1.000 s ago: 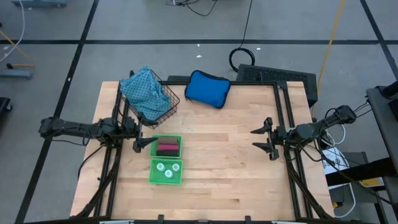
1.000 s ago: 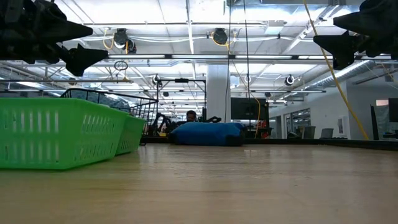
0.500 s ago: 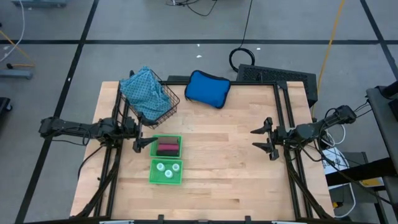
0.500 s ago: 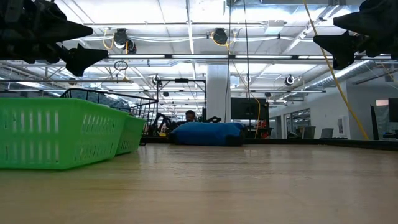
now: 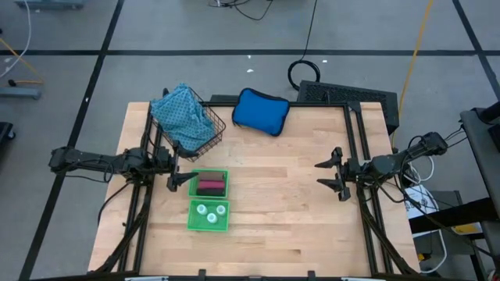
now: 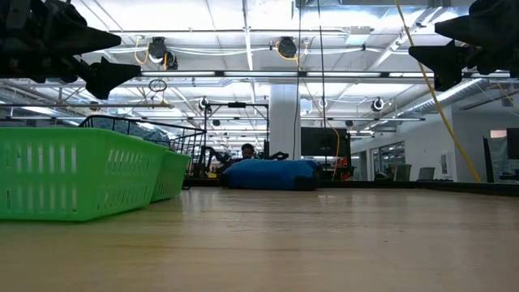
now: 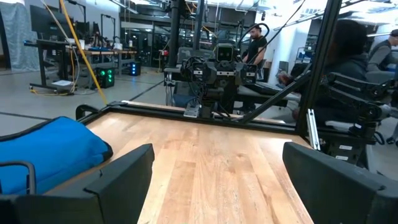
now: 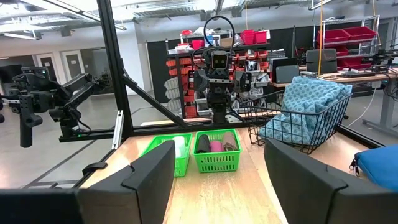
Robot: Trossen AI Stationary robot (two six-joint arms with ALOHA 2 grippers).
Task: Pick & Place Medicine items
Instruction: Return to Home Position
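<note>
The left gripper point(image 5: 172, 176) and right gripper point(image 5: 320, 174) are being held spread, empty, the 3 basketed bottles point(image 5: 209, 211) lying beside the left.

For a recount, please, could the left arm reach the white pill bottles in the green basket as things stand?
Probably yes: the left pincer hangs open beside the green basket, whose top is open, and the white pill bottles lie uncovered inside. The right pincer hangs far across the table.
</note>
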